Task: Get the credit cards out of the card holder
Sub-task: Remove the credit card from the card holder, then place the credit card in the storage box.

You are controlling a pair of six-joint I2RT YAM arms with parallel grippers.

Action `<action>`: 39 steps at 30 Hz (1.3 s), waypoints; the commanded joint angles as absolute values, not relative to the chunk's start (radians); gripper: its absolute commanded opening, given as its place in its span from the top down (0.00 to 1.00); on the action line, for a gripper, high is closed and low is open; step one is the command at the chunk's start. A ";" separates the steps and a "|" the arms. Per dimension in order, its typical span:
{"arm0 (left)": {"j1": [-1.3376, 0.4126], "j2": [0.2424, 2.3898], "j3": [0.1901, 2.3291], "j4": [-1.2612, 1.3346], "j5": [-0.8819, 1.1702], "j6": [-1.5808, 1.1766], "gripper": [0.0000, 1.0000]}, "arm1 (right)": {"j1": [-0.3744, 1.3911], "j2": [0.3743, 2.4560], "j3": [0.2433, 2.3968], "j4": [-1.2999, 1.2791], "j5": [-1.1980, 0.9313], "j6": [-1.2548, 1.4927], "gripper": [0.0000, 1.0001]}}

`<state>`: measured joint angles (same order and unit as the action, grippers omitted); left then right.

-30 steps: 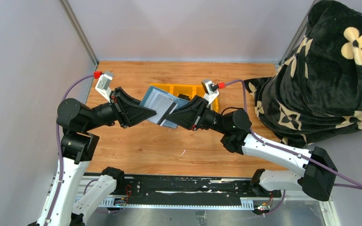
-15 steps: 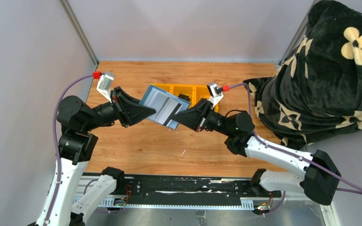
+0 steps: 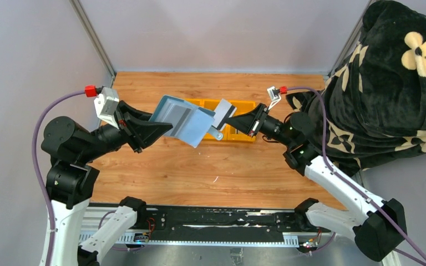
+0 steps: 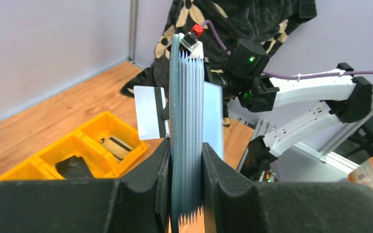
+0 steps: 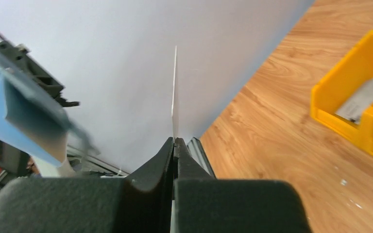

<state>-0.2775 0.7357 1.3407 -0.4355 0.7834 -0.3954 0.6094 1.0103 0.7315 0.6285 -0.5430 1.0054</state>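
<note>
Card holder (image 3: 180,117) hangs in the air over the left end of the yellow tray (image 3: 243,137), clamped at its lower left edge by the left gripper (image 3: 163,128), whose fingers press on both of its faces. The overhead view shows its blue-grey outside and a paler flap; the left wrist view shows it only edge-on, as a stack of thin leaves. One credit card (image 3: 223,113) with a black stripe is clear of the holder, over the middle of the tray, pinched tight midway along its striped edge by the right gripper (image 3: 237,122). From the right wrist the card is a bare thin line and the holder a blur. Whether more cards sit in the slots cannot be told. The wrist views show the tray's contents: a black item (image 4: 73,167) and a grey item (image 4: 112,143), both indistinct.
</note>
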 commanded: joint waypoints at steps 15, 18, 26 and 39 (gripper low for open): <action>-0.285 0.650 1.295 -0.504 0.882 -0.256 1.00 | 0.631 1.757 1.363 0.039 -0.547 0.684 1.00; -0.285 0.623 1.268 -0.467 0.898 -0.271 1.00 | 0.642 1.895 1.508 -0.062 -0.502 0.673 1.00; -0.285 0.631 1.240 -0.452 0.947 -0.297 1.00 | 0.688 2.150 1.772 -0.192 -0.402 0.650 1.00; -0.285 0.647 1.256 -0.435 0.974 -0.325 1.00 | 0.724 2.251 1.911 -0.242 -0.341 0.641 0.96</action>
<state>-0.2787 0.6472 1.2396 -0.4908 0.9539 -0.3073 0.7078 2.2501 1.8687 -0.2169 -0.3725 0.6525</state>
